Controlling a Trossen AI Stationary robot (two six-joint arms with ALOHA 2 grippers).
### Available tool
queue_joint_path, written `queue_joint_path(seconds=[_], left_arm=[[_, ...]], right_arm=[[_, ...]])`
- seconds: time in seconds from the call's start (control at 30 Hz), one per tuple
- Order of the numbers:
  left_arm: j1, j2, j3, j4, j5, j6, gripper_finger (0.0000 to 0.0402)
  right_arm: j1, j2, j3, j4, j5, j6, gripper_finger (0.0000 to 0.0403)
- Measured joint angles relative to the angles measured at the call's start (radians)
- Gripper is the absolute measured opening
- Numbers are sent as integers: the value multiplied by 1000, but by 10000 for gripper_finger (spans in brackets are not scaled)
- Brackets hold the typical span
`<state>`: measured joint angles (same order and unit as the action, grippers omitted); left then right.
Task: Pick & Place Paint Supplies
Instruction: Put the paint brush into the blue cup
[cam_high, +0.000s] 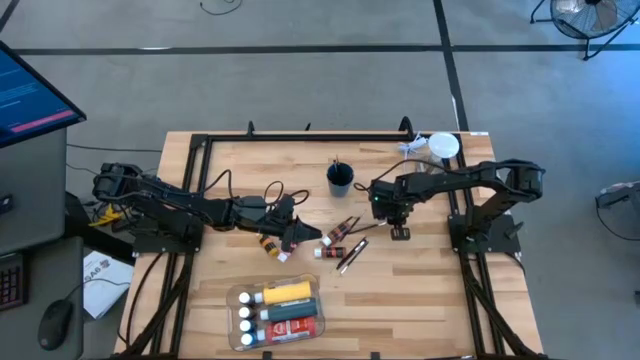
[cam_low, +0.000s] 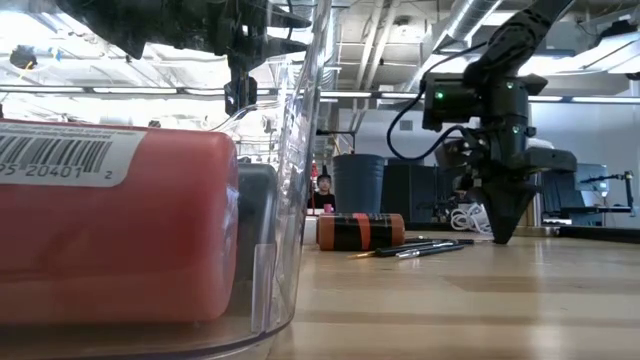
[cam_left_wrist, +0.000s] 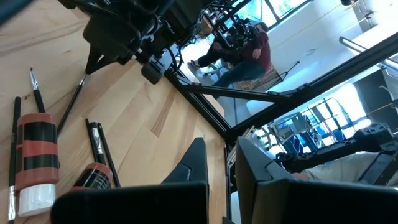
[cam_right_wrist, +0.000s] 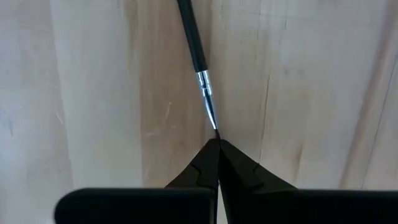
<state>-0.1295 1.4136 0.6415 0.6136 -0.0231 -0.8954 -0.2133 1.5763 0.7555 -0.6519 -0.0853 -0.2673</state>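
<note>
Wooden tabletop fills the lower middle of the high view. At lower centre a clear tray (cam_high: 240, 298) already holds paint bottles (cam_high: 285, 310): four white caps show, stored out of the way. Above it, loose at centre, lie four tubes (cam_high: 335, 238) and some thin brushes (cam_high: 352, 256), exact number unclear. The left gripper (cam_high: 297, 235), jaws pressed together, hovers beside them. The right gripper (cam_right_wrist: 217, 146), at centre right, touches one brush (cam_right_wrist: 198, 59) at its tip, probably to lift it.

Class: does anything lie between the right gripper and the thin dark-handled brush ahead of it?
Nothing visible does. The shut right gripper meets, tips first, the bristle end of the thin dark-handled, silver-ferruled brush, with only bare wooden table around them.
</note>
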Motion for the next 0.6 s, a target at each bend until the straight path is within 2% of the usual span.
queue_joint_path(seconds=[0.2,0.4,0.6], left_arm=[[-3,0,0,2,0,-3,2],[-14,0,0,2,0,-2,2],[-14,0,0,1,0,-2,2]], right_arm=[[40,28,2,-4,15,1,0],[45,-13,-5,11,21,-4,1],[46,-17,-5,17,-12,-5,33]])
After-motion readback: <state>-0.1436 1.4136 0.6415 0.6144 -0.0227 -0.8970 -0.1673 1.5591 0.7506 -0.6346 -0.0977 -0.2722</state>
